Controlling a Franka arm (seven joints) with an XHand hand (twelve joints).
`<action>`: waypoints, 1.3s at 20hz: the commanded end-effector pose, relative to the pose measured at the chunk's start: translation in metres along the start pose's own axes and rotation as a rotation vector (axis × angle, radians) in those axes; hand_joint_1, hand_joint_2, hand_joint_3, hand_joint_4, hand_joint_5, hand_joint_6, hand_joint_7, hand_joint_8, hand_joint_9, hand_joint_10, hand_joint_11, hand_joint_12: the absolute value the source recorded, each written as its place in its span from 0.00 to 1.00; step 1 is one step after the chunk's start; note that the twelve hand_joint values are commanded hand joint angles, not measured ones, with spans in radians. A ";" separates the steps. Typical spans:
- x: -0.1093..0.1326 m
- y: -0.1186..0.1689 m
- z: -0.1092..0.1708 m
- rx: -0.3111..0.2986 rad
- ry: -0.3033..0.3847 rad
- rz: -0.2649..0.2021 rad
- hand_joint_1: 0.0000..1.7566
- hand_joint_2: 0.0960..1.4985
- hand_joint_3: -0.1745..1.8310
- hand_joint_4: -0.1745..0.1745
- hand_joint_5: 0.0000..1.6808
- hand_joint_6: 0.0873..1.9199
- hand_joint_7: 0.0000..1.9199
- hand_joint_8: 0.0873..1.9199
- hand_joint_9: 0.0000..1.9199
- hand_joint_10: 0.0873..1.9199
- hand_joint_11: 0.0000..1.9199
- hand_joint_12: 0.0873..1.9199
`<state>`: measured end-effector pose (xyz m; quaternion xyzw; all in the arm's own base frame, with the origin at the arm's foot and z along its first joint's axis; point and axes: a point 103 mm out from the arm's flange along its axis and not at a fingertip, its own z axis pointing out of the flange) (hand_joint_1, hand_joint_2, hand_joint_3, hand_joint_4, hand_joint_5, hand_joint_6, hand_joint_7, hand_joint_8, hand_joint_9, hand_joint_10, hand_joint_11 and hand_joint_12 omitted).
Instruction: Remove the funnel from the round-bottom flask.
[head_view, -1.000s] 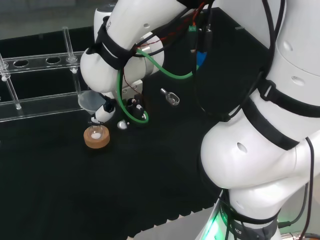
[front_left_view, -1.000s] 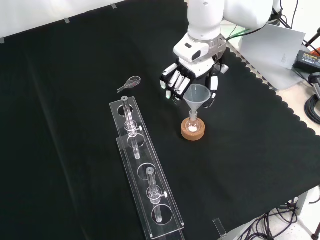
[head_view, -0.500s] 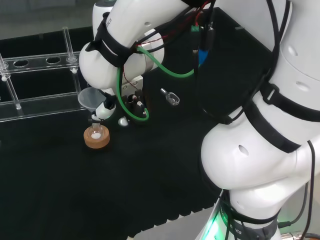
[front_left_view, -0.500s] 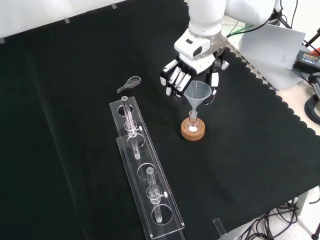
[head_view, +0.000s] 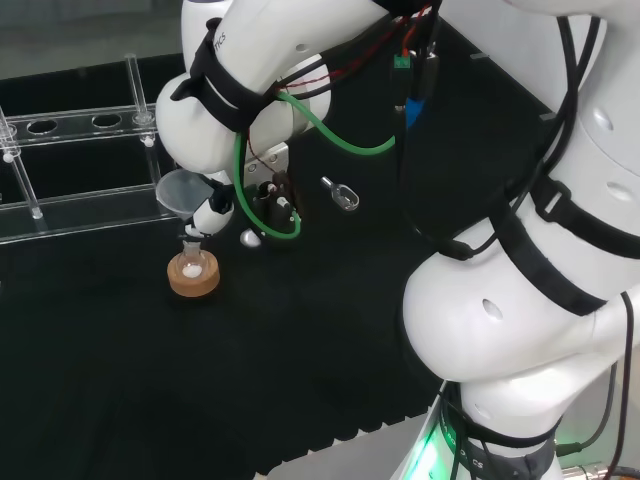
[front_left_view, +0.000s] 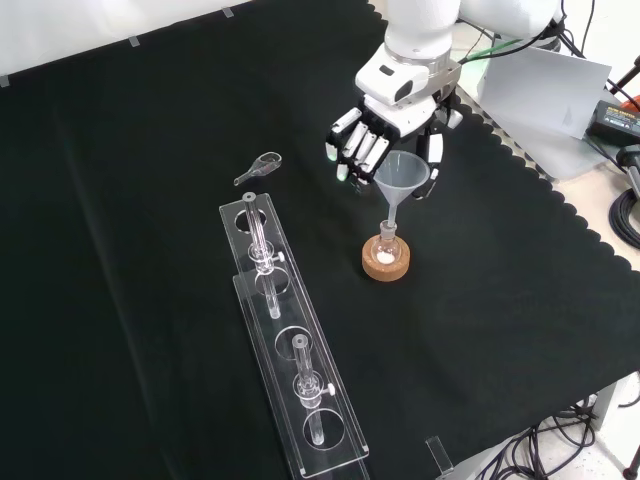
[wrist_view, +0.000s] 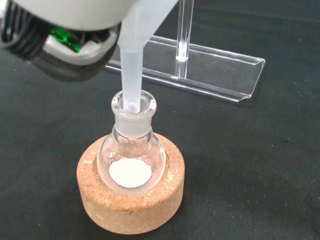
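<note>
Funnel (front_left_view: 401, 172): clear plastic, wide cone above a long narrow stem. My hand (front_left_view: 388, 135) is curled round the cone, fingers on the left side in the front view and the thumb on the right, so I record it as grasping the funnel. In the wrist view the stem (wrist_view: 131, 75) hangs straight down, and its lower end sits just inside the mouth of the round-bottom flask (wrist_view: 131, 157); the funnel is raised but not clear of the neck.

Flask: small, clear glass, short collared neck, upright. A patch of white powder (wrist_view: 130, 172) lies at its bottom. It rests in a cork ring (front_left_view: 386, 261) on the black cloth of the surface (front_left_view: 140, 150).

Surroundings: in the front view a long clear rack (front_left_view: 290, 340) lies to the left of the flask, near but apart from it, with round holes and upright clear tubes. A small clear scoop (front_left_view: 258, 168) lies on the cloth beyond the rack's far end, to the left of my hand. Nothing touches the cork ring.

Obstruction: in the head view my own white arm link (head_view: 215, 100) stands over the hand and covers only a small part of the funnel's rim (head_view: 178, 192).
</note>
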<state>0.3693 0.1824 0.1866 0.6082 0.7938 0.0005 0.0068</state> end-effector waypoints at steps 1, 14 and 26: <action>0.000 -0.004 -0.012 -0.006 -0.009 -0.036 0.55 0.30 0.34 0.55 0.43 0.30 0.51 0.23 0.37 0.22 0.00 0.74; -0.019 -0.006 -0.043 -0.066 -0.028 -0.033 0.55 0.30 0.34 0.55 0.44 0.31 0.52 0.23 0.37 0.22 0.00 0.74; -0.033 0.000 -0.082 -0.140 -0.028 -0.053 0.54 0.30 0.35 0.55 0.44 0.31 0.52 0.23 0.38 0.22 0.00 0.73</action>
